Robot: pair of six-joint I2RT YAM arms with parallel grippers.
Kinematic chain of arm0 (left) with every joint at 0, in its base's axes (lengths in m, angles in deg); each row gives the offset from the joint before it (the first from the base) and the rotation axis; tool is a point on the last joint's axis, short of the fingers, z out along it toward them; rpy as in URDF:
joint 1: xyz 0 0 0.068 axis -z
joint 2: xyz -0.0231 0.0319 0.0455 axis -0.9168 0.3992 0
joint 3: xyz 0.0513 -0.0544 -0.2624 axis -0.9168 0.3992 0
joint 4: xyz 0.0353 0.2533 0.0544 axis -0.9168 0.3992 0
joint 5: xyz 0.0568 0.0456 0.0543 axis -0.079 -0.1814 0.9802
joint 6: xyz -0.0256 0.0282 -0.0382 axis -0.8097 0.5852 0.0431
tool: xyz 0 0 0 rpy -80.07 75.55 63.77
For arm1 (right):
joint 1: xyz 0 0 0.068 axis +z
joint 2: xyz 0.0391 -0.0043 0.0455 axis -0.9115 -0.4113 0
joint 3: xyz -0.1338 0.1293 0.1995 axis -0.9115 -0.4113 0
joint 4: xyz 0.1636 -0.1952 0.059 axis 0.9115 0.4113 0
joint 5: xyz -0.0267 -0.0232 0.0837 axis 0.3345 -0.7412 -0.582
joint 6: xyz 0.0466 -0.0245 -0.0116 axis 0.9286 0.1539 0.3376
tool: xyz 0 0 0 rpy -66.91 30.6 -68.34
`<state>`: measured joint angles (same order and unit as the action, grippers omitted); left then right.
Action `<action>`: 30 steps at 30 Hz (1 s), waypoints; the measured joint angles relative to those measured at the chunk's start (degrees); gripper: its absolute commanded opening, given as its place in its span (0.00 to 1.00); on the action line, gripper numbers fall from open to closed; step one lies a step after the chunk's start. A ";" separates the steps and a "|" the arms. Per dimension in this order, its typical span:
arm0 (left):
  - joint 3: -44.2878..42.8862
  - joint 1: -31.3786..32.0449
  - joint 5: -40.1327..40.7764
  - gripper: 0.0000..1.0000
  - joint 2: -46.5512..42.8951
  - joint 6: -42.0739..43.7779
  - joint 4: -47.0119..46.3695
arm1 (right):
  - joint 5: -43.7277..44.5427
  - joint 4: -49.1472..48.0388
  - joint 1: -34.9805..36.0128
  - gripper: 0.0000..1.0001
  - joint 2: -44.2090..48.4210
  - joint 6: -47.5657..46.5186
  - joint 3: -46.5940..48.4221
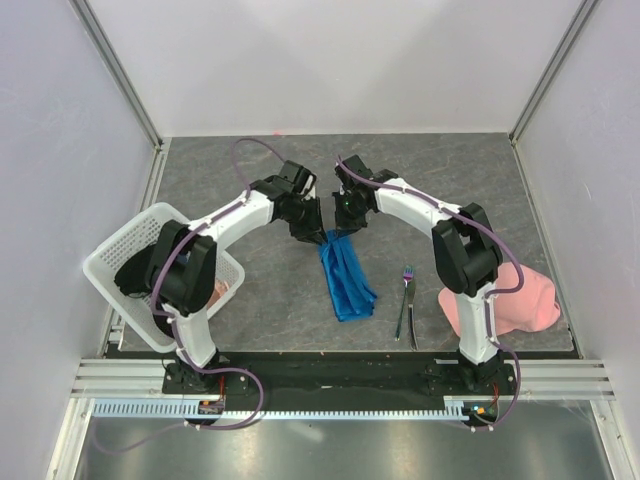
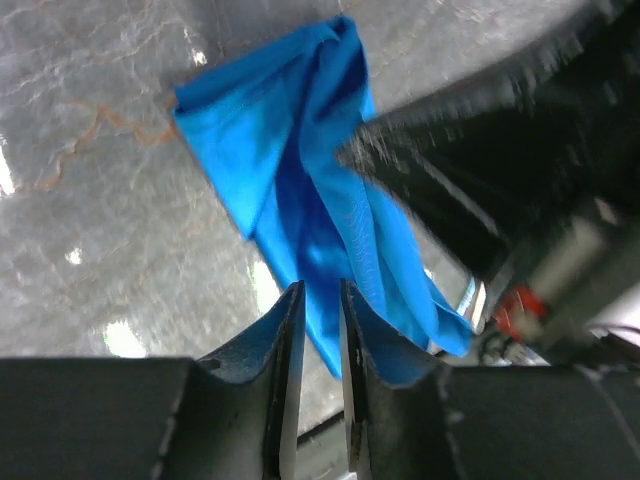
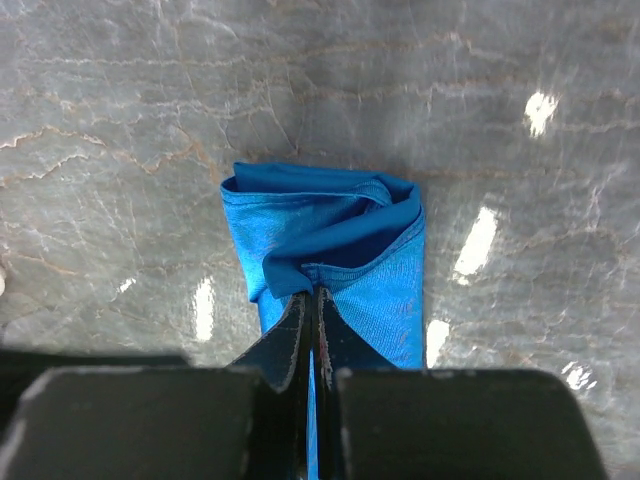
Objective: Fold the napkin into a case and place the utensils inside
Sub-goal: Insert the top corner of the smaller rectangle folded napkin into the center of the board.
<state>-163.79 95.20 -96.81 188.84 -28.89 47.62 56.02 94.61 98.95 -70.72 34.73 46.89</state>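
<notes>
Your napkin [image 1: 345, 278] lies mid-surface [image 1: 270, 300] as a narrow strip just left of the fork [image 1: 404, 300], its long axis running near to far. At its far end the right gripper [image 3: 310, 293] has its fingers clenched on a fold. The left gripper [image 2: 318, 287] has narrowly parted fingers over the cloth; you cannot tell whether they grip.

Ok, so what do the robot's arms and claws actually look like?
The left arm and right arm are built the same way: white links joined by chunky black joints, with a purple cable looping along each. The left claw and right claw each have two dark, tapered fingers on a blocky black body.
</notes>
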 measured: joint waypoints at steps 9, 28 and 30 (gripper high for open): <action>-1.44 5.11 11.32 0.32 4.26 0.17 -0.24 | -2.21 -1.14 -1.22 0.00 0.94 2.64 -4.46; -3.28 11.39 23.50 0.30 8.79 0.83 -0.35 | -5.57 -2.82 -2.45 0.00 0.94 6.40 -5.20; -3.56 11.47 24.20 0.28 8.96 0.85 -0.33 | -5.77 -2.97 -2.49 0.00 0.94 6.56 -5.25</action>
<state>-167.35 106.67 -72.61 197.80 -28.03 47.29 50.25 91.64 96.45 -69.78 41.29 41.64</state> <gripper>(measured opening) 0.305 0.007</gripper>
